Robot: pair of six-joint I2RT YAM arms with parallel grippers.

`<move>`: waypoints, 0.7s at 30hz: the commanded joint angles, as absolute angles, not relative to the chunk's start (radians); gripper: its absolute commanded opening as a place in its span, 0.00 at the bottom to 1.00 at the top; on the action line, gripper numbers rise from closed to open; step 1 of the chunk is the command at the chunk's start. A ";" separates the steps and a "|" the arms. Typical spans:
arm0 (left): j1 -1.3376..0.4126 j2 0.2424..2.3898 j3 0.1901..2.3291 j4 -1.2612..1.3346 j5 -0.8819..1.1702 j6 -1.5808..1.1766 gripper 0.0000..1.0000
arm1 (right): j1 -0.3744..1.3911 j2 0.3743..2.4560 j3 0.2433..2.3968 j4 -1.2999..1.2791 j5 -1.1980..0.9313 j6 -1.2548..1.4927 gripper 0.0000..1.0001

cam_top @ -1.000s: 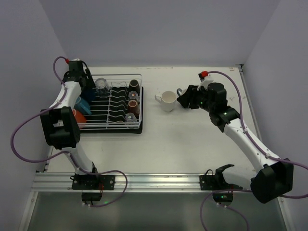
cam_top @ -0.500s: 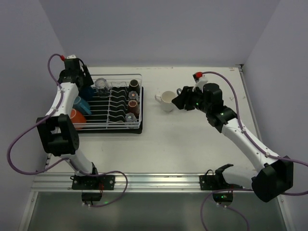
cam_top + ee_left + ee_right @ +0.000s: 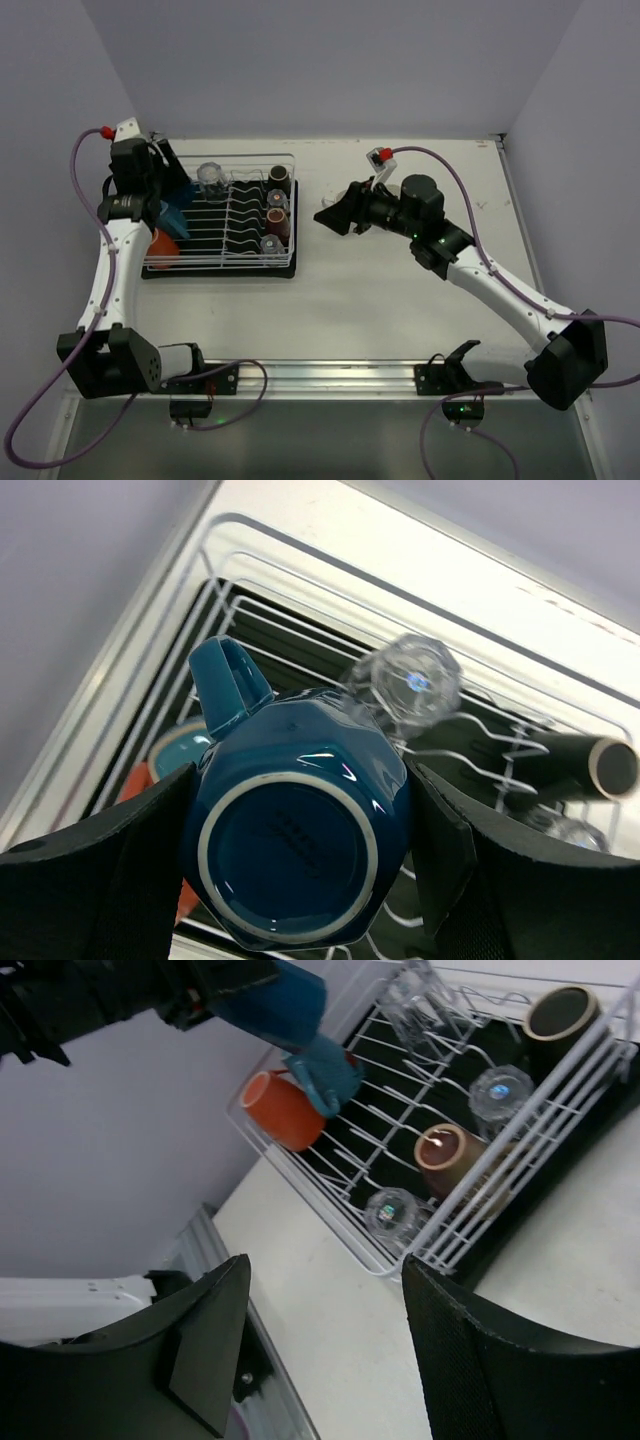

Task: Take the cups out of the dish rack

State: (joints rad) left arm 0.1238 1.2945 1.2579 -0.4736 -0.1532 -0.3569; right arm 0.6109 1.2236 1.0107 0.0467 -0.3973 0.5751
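The white wire dish rack point(image 3: 225, 262) stands on its black tray at the left. My left gripper point(image 3: 160, 190) is shut on a dark blue mug point(image 3: 295, 840), bottom toward the camera, held above the rack's far left corner. A light blue mug point(image 3: 172, 217) and an orange mug point(image 3: 163, 243) lie in the rack below it. A clear glass tumbler point(image 3: 410, 675) and dark brown cups point(image 3: 279, 177) sit further right. My right gripper point(image 3: 328, 215) is open and empty, just right of the rack and pointing at it. The right wrist view shows the rack point(image 3: 400, 1260) with the orange mug point(image 3: 285, 1110).
The cream mug set down right of the rack is mostly hidden under my right arm. The table's back wall runs close behind the rack. The left wall is close to the left arm.
My left gripper has risen and drawn back with the dark blue mug in it. My right gripper has swung left, from beside the cream mug toward the rack.
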 commanded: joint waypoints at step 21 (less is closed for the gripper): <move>-0.115 0.887 0.888 0.118 0.541 -0.836 0.00 | 0.678 1.445 1.009 0.610 -0.618 0.776 0.66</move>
